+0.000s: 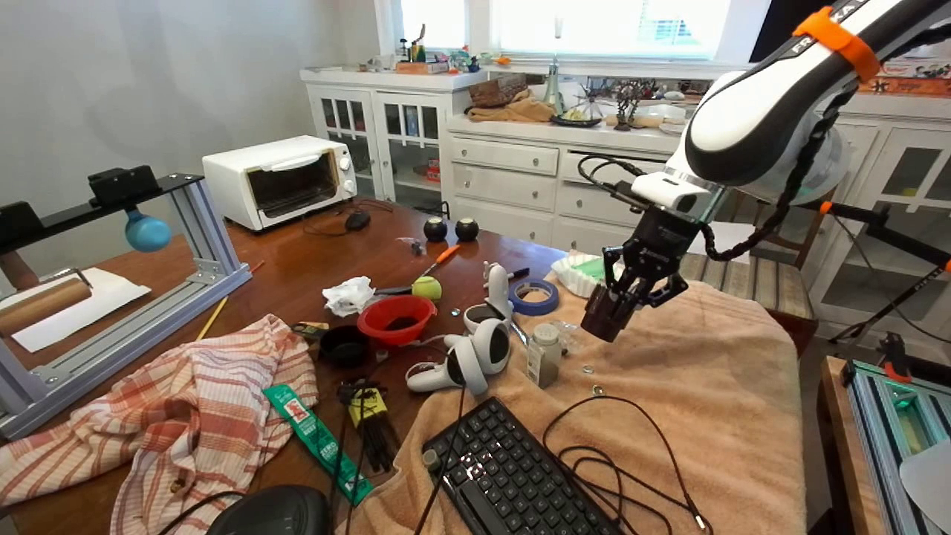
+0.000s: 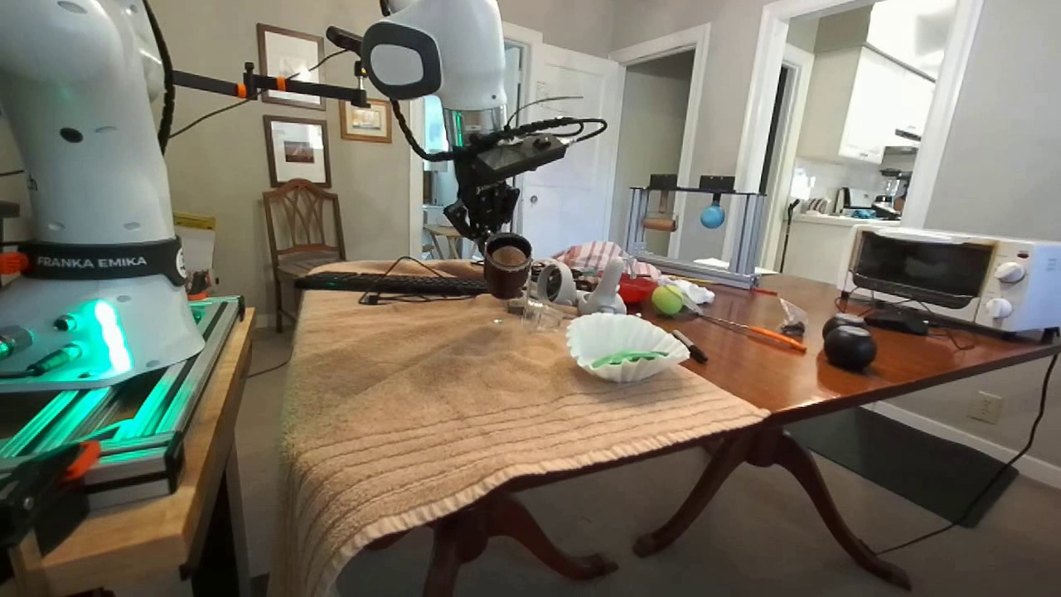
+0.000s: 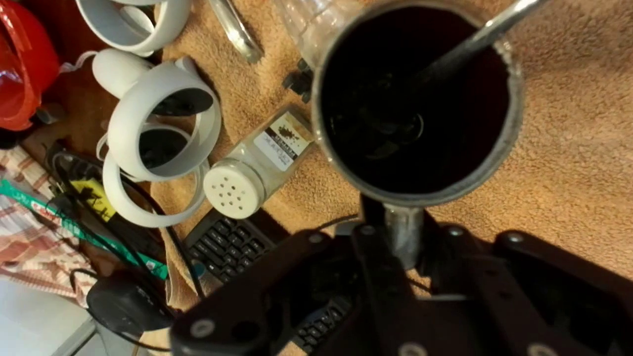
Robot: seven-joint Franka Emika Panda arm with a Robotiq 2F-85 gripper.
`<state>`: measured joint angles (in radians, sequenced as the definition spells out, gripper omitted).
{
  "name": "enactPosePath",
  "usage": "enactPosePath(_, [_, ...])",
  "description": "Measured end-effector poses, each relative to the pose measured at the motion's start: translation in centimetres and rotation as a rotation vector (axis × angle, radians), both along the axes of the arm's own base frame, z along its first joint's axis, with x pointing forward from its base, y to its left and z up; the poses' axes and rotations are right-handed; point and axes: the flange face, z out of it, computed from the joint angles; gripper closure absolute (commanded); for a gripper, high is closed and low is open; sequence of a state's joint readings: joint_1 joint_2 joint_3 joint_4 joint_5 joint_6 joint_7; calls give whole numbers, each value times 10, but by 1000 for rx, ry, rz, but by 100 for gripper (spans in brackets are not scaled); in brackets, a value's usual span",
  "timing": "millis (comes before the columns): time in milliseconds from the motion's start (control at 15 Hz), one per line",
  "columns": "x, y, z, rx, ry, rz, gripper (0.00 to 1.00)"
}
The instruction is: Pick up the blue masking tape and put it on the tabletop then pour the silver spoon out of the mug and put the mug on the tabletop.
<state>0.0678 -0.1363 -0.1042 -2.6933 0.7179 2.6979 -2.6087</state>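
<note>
My gripper [image 1: 640, 276] is shut on the handle of the dark mug [image 1: 605, 316], which it holds up over the peach-tan cloth. Tilted in the grip, the mug [image 2: 507, 278] turns its opening toward the camera in an exterior view. From the wrist view, the silver spoon [image 3: 470, 44] pokes out over the rim; its lower end is lost in the dark interior. The handle sits between my fingers [image 3: 376, 257]. The blue masking tape [image 1: 546, 303] lies flat on the dark wooden tabletop [image 1: 386, 253], right by the cloth's edge.
Close to the mug, a glass shaker [image 1: 544, 355] stands on the cloth [image 1: 691, 386] beside white controllers [image 1: 487, 345]. A white fluted bowl [image 2: 626, 352] sits near the tape. Further off are a red bowl [image 1: 383, 323], a tennis ball [image 1: 426, 288] and a black keyboard [image 1: 513, 475] with cables.
</note>
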Motion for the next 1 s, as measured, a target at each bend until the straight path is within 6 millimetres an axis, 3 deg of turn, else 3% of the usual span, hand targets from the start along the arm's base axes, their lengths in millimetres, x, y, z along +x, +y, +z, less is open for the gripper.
enactPosePath(200, [-5, 3, -3, 81, 12, 62, 96])
enactPosePath(600, [-8, 27, 33, 249, 42, 191, 96])
enactPosePath(1000, [-19, 11, 31, 355, 81, 231, 96])
